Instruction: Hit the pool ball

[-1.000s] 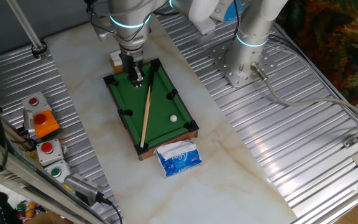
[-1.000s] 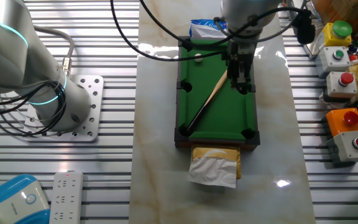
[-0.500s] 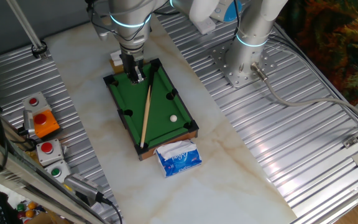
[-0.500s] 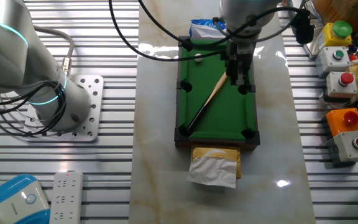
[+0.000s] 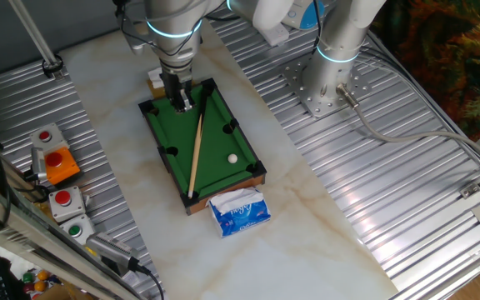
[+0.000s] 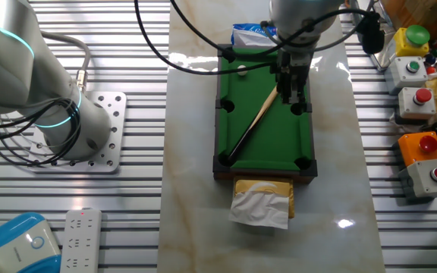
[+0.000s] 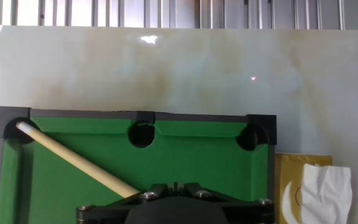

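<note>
**Operator:** The pool ball (image 5: 232, 157) sits on the green felt near the end of the miniature pool table (image 5: 215, 125) that faces the blue tissue pack (image 5: 240, 211), close to one long rail. From the other fixed camera I see it as a small white dot (image 6: 242, 73) near the far corner pocket.

**Colleague:** And the cue?

**Operator:** The cue stick (image 5: 196, 154) lies flat on the felt, running lengthwise. Its far tip rests by a corner pocket, plain in the hand view (image 7: 73, 160); its near end is by the diagonally opposite one. I'd say it is laid that way so one end can be gripped and pushed or swung toward the ball.

**Colleague:** Is the pincer holding it?

**Operator:** It stands above the table, fingers pointing down at the felt, and they are open, not clamped on the stick. The hand camera shows only the dark pincer body with the cue vanishing beneath.

**Colleague:** Does the cue line up with the ball?

**Operator:** Not as I judge it. The ball lies off to the side of the cue's free end, apart from it, so the stick would need to sweep sideways. The yellow tissue pack (image 6: 262, 199) sits on the tabletop (image 6: 196, 212) against the table's other short end.
</note>
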{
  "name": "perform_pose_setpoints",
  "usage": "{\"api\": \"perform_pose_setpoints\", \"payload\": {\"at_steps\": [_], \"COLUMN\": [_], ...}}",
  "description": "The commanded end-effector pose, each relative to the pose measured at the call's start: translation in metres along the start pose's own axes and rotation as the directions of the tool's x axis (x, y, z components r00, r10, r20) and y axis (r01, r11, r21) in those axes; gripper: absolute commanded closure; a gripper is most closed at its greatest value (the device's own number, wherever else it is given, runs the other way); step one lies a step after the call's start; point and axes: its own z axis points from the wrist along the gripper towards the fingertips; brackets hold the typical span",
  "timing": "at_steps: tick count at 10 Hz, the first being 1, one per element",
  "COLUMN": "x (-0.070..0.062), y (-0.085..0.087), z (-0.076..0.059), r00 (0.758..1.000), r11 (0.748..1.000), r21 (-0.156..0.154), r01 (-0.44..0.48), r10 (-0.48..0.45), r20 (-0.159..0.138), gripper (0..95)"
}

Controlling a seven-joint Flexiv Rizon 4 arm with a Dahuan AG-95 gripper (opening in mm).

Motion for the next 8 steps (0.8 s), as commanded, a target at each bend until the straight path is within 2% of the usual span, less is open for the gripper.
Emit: {"api": "perform_pose_setpoints", "payload": {"at_steps": [1,3,4,8], "x": [0.0016,0.0050,0.0071,0.0108], "y": [-0.0013,-0.0030,-0.0044,-0.0071], "z": [0.0014,-0.0003,0.0002,0.0023], "r00": [1.000,1.000,1.000,1.000], "r11": [1.000,0.999,1.000,0.999], "r21": [-0.020,-0.031,-0.021,-0.020], "r01": [0.011,0.021,0.020,0.029], "r10": [-0.011,-0.021,-0.020,-0.029], "r20": [0.003,0.005,-0.001,0.006], "gripper": [95.0,95.0,95.0,95.0]}}
